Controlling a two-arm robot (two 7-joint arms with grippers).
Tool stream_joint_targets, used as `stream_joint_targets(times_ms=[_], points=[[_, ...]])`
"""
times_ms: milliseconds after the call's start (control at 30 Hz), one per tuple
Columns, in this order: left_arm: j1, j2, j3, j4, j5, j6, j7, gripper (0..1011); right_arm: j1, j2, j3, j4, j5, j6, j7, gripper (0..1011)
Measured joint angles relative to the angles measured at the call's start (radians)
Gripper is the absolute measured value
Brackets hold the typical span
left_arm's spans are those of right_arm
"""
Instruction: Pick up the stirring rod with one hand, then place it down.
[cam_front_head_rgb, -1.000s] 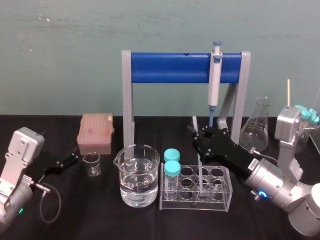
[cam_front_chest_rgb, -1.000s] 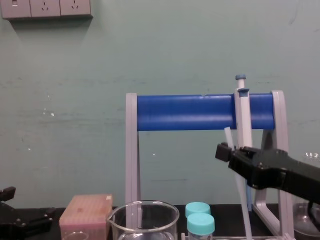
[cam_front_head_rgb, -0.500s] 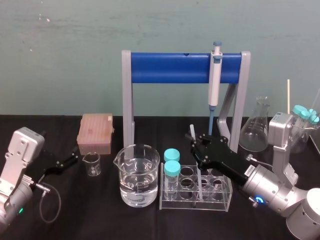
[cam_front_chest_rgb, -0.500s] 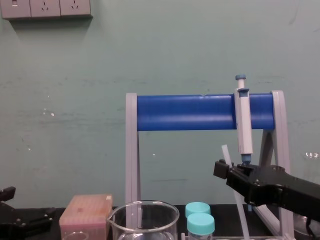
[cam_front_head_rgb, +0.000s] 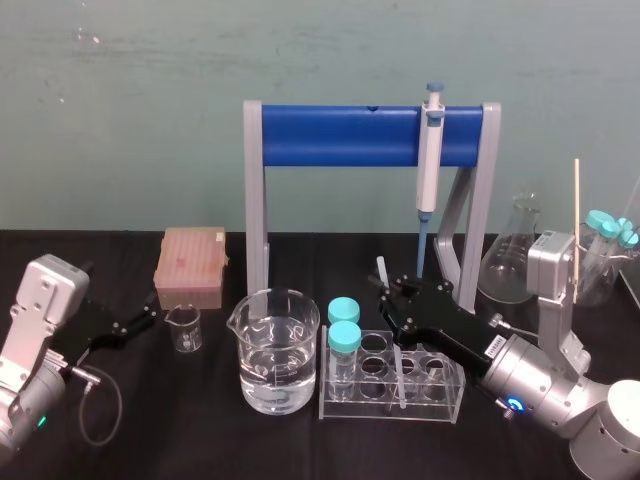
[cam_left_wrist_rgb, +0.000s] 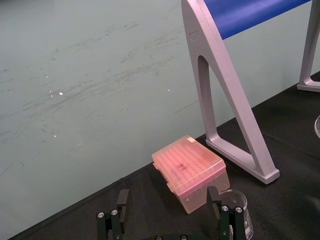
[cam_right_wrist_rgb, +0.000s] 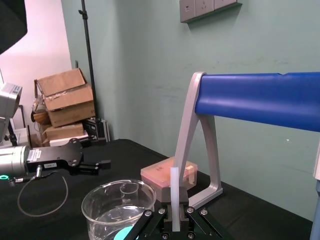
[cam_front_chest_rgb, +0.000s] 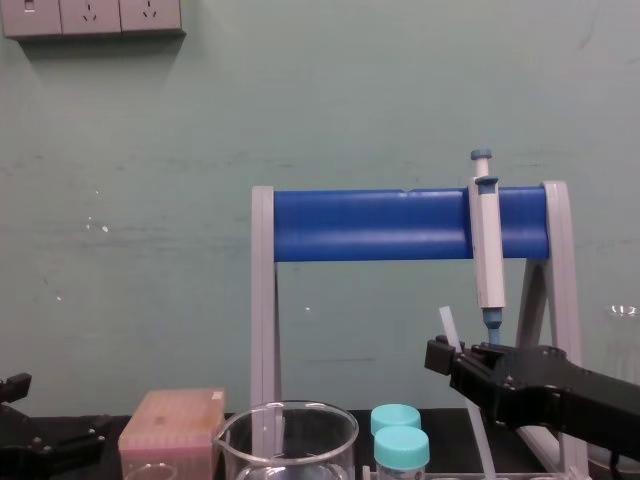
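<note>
Stirring rod (cam_front_head_rgb: 382, 272) is pinched by the fingers of the right gripper (cam_front_head_rgb: 396, 297), with its lower end inside the tube rack (cam_front_head_rgb: 447, 396). The grasp looks done and only the release is left. The idle left gripper (cam_front_head_rgb: 138, 322) has its fingers spread.

Two beakers (cam_front_head_rgb: 278, 350) (cam_front_head_rgb: 184, 327), two capped tubes (cam_front_head_rgb: 343, 312) (cam_front_head_rgb: 345, 339) in one rack (cam_front_head_rgb: 455, 388), one rod (cam_front_head_rgb: 383, 270), one pipette (cam_front_head_rgb: 430, 165), one stand (cam_front_head_rgb: 340, 137), one flask (cam_front_head_rgb: 508, 265), one box (cam_front_head_rgb: 190, 262)

We see the thin, translucent whitish stirring rod (cam_front_head_rgb: 399, 375) nearly upright, clamped in the right pincer (cam_front_head_rgb: 389, 294), its lower end reaching into the clear tube rack (cam_front_head_rgb: 440, 388).
</note>
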Motion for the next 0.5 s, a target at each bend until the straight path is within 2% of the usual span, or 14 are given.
stream_joint_targets(times_ms=[500], points=[[0.000,0.000,0.000,0.000,0.000,0.000,0.000,1000,-0.002,0.002,-0.002,-0.004,-0.011,0.007,-0.005,72]])
